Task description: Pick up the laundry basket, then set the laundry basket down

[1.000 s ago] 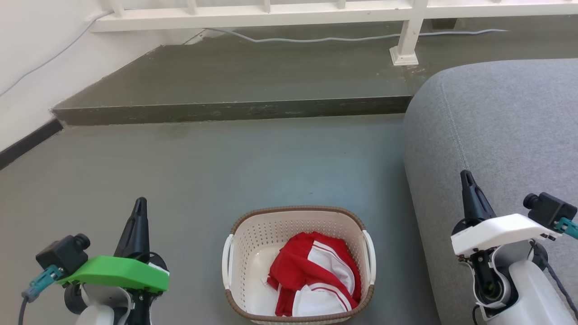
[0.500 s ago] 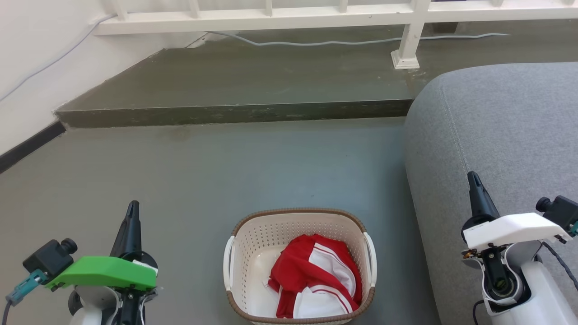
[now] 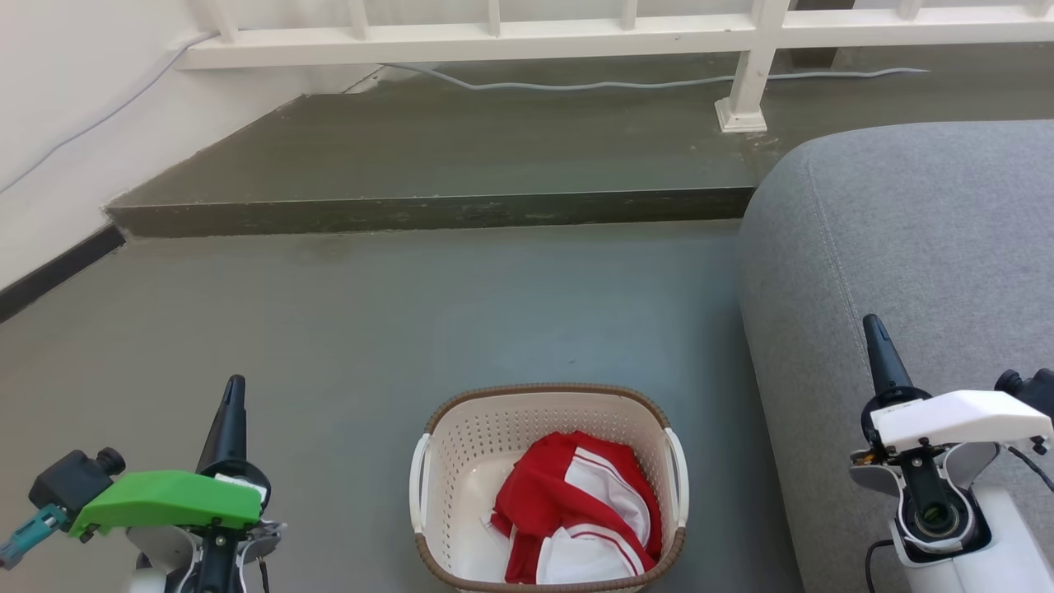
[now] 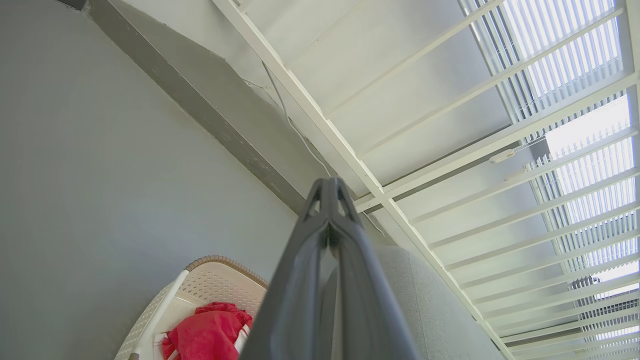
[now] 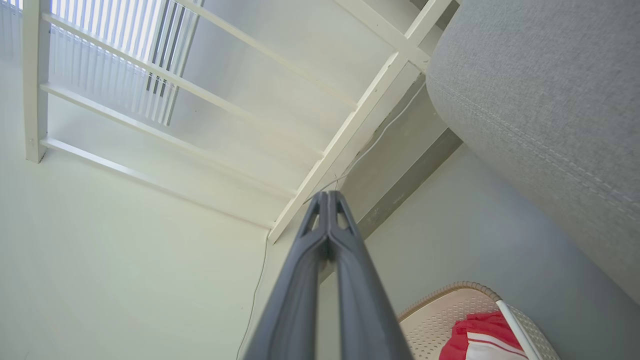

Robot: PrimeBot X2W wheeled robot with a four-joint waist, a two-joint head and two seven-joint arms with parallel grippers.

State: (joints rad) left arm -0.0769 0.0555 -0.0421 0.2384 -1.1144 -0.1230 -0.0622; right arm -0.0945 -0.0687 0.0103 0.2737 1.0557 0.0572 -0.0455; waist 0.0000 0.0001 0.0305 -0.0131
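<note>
The laundry basket (image 3: 461, 461), cream perforated plastic with a brown rim and white side handles, stands on the grey floor at the bottom centre of the head view, holding a red and white garment (image 3: 576, 511). My left gripper (image 3: 233, 387) is shut, empty, well to the basket's left. To the basket's right my right gripper (image 3: 873, 325) is shut and empty, in front of the sofa. The basket (image 4: 220, 272) sits low in the left wrist view beside the shut fingers (image 4: 327, 187). In the right wrist view the basket (image 5: 450, 305) lies lower right of the shut fingertips (image 5: 327, 197).
A grey sofa (image 3: 922, 247) fills the right side, close to the basket. A raised dark step (image 3: 428, 206) runs across beyond the floor, with a white railing (image 3: 576, 33) and a cable (image 3: 626, 82) on it. A white wall (image 3: 58, 123) with a dark skirting stands at the left.
The head camera has tilted, so the whole scene has slid down a little. Both grippers have drawn lower and outward in the picture. The basket stays on the floor.
</note>
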